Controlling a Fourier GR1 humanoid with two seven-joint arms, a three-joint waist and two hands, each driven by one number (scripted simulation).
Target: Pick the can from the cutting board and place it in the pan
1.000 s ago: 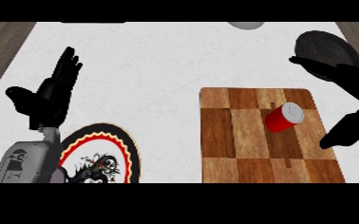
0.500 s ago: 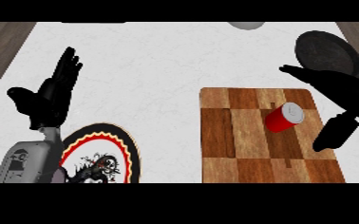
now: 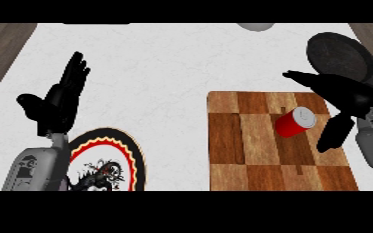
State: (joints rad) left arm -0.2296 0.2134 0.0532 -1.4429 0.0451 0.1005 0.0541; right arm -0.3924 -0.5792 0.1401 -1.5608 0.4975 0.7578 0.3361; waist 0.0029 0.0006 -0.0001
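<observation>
Robot body, head view: two black multi-fingered hands on grey forearms.

Matte black left hand (image 3: 55, 101), left side of frame: long slender segmented fingers, thick stubby thumb, broad flat palm. It joins a light grey left forearm (image 3: 35, 170) at lower left, a boxy rounded shell with darker grey panel markings and a dark recess near the wrist. Matte black right hand (image 3: 342, 98), right side of frame, has the same uniform black finish; only a sliver of grey right forearm (image 3: 364, 139) shows at the right edge. No cables or screws discernible.

Wooden cutting board (image 3: 251, 143), glossy red can (image 3: 295, 122)
</observation>
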